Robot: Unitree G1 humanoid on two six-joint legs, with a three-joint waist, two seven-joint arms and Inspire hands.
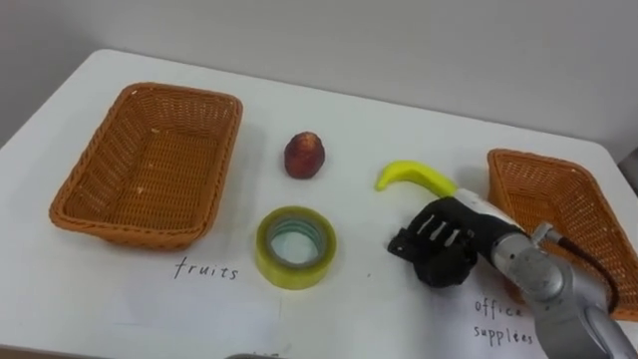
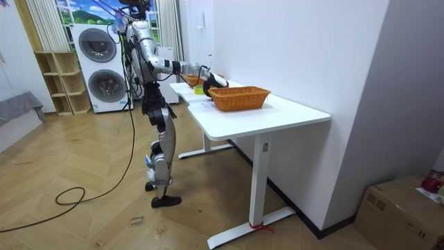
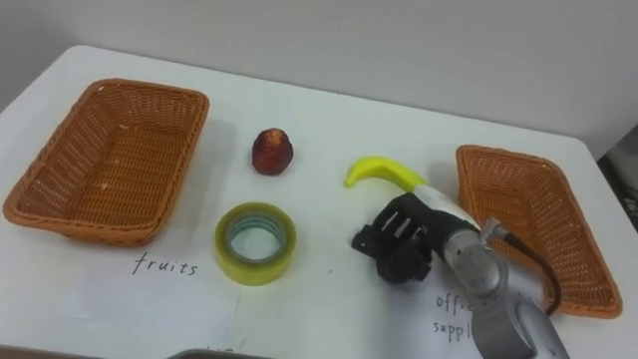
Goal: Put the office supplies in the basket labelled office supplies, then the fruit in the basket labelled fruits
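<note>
- White table (image 1: 399,120) takes up most of the view, and in the room view the robot stands at the long front side of it with an arm out over the top
- wicker fruits basket (image 1: 150,165) sits far left, empty as far as I can see, and the office basket (image 1: 558,199) at the far right has nothing in it either
- right hand (image 1: 444,244) is low over the table just left of the office basket, back turned to the camera, so honestly can't tell how far open it is or whether it's got hold of anything
- my guess is the dark thing at the right hand is the one to grab: I'd close the fingers round it, lift clear and carry it across to the office basket
- yellow tape roll (image 1: 295,277) lies flat near the hand's left, apart from both baskets
- banana lies just beyond the hand, its right end tucked against the wrist side
- red fruit (image 1: 304,156) sits further left, nearer the fruits basket
</note>
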